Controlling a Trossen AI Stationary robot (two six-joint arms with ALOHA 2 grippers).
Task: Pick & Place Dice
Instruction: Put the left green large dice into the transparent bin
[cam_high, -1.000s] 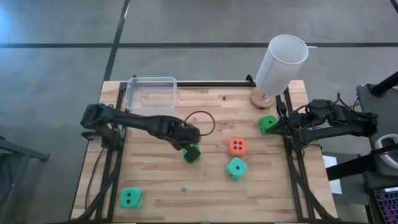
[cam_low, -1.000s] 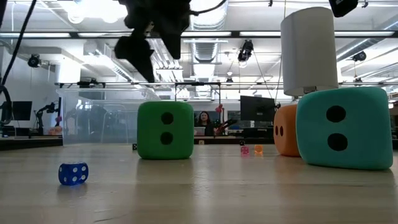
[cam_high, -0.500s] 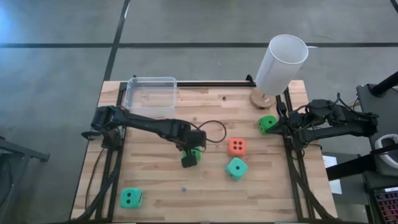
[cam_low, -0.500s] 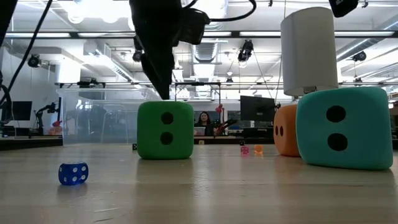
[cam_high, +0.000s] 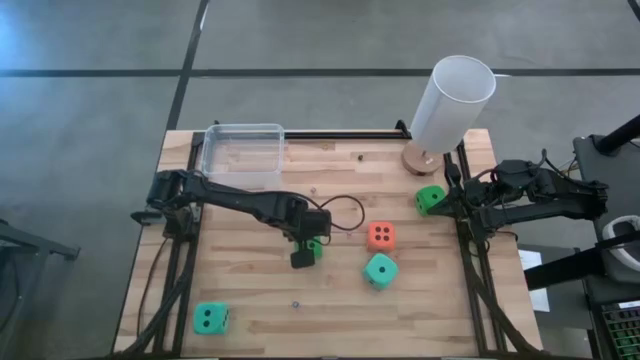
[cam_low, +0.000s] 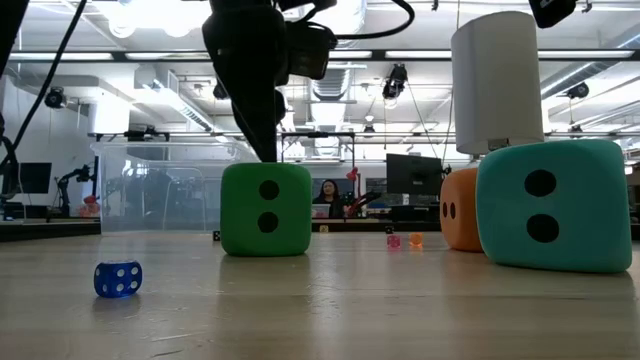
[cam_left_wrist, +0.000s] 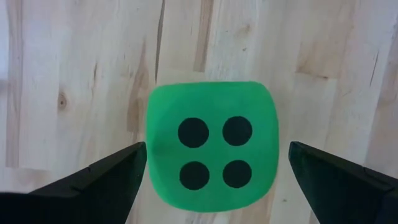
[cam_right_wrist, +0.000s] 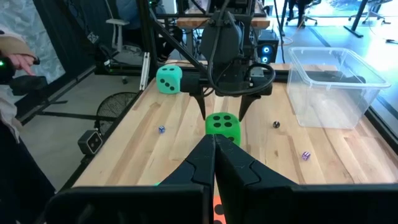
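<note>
Left end effector (cam_high: 304, 253) is hanging right over a green die (cam_left_wrist: 210, 151) near the middle of the bench (cam_high: 250, 300) — fingers spread wide either side of it, not touching, four pips facing up. The orange die (cam_high: 380, 236) and teal die (cam_high: 380, 270) sit just right of centre, another teal die (cam_high: 210, 319) is at lower left, and one more green one (cam_high: 430, 199) is by the right end effector (cam_high: 447, 203) at the right edge — its fingers are pressed together, gripping nothing. Clear tub (cam_high: 243, 150) is at upper left.
</note>
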